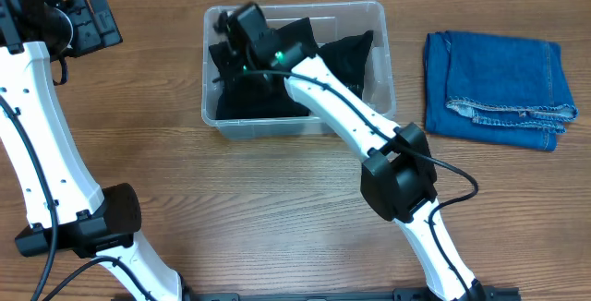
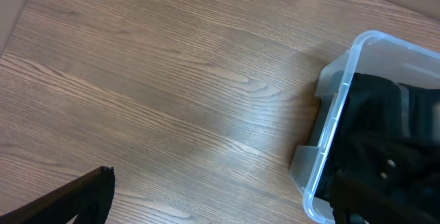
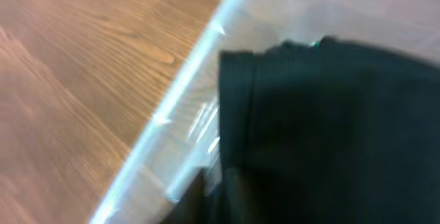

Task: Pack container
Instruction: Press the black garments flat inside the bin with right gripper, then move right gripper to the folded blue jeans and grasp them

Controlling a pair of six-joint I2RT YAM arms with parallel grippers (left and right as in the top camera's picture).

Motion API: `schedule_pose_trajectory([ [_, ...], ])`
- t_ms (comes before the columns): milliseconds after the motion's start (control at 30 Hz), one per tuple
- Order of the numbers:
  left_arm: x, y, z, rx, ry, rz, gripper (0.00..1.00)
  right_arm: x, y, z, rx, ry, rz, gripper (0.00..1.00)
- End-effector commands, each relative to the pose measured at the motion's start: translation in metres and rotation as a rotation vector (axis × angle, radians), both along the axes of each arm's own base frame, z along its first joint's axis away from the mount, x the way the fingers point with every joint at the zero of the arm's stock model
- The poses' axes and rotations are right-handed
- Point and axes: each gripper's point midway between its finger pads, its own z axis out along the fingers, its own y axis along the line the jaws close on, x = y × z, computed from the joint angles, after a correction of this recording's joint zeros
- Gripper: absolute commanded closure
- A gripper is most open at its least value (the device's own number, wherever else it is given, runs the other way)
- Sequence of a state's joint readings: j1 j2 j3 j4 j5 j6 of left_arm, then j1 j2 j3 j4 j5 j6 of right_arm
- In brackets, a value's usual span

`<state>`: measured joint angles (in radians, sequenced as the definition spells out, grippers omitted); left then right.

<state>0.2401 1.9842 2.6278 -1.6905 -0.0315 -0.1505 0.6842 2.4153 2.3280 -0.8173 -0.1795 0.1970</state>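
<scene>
**Black clothing in the container; jeans outside it**

Location: the container (image 1: 277,128) sits at the far middle of the table (image 1: 231,209), clear-walled, with black clothing (image 1: 342,56) heaped inside and rising towards the right wall.

Right arm: reaches across into the left half of the container; the right gripper (image 1: 242,26) is low over the dark cloth; its own camera gives only a blurred edge of fabric beside the plastic rim, so I cannot tell whether the fingers are spread or pinching cloth.

Left arm: the left gripper (image 1: 90,26) hangs well clear at the far left, holding nothing that can be seen; two dark fingertips show far apart in its camera, so it is wide open.

Outstanding: folded jeans (image 1: 499,89) lie on the table to the right of the container, apart from it.

Judgement: the step in hand appears to be settling the black clothing. To do it well, press the heap flat and towards one end; keep the fingers inside the rim so the light container does not shift; lift out straight; leave a level space for the jeans.
</scene>
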Motion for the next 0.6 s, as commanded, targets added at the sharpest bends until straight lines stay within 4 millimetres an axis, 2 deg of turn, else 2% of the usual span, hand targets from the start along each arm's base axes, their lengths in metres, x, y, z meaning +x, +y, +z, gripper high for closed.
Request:
schedule_pose_trajectory([
  [0,-0.004,0.000,0.007,0.006,-0.017,0.006,0.00,0.003,-0.024,0.119,0.086,-0.141,-0.020,0.19],
  [33,-0.004,0.000,0.007,0.006,-0.017,0.006,0.00,0.000,-0.037,0.135,0.083,-0.137,-0.035,0.10],
  [100,-0.004,0.000,0.007,0.006,-0.017,0.006,0.00,-0.004,-0.067,0.160,0.075,-0.131,-0.072,0.00],
  [200,-0.004,0.000,0.007,0.006,-0.017,0.006,0.00,-0.006,-0.110,0.184,0.063,-0.114,-0.141,0.00],
  [267,-0.004,0.000,0.007,0.006,-0.017,0.006,0.00,-0.004,-0.159,0.197,0.059,-0.075,-0.244,0.00],
  [367,-0.004,0.000,0.007,0.006,-0.017,0.006,0.00,-0.001,-0.230,0.195,0.050,0.031,-0.450,0.00],
  [500,-0.004,0.000,0.007,0.006,-0.017,0.006,0.00,-0.007,-0.330,0.168,0.033,0.253,-0.864,0.00],
  [533,-0.004,0.000,0.007,0.006,-0.017,0.006,0.00,-0.009,-0.363,0.158,0.046,0.321,-1.000,0.00],
  [567,-0.004,0.000,0.007,0.006,-0.017,0.007,0.00,-0.009,-0.381,0.153,0.083,0.368,-1.070,0.00],
])
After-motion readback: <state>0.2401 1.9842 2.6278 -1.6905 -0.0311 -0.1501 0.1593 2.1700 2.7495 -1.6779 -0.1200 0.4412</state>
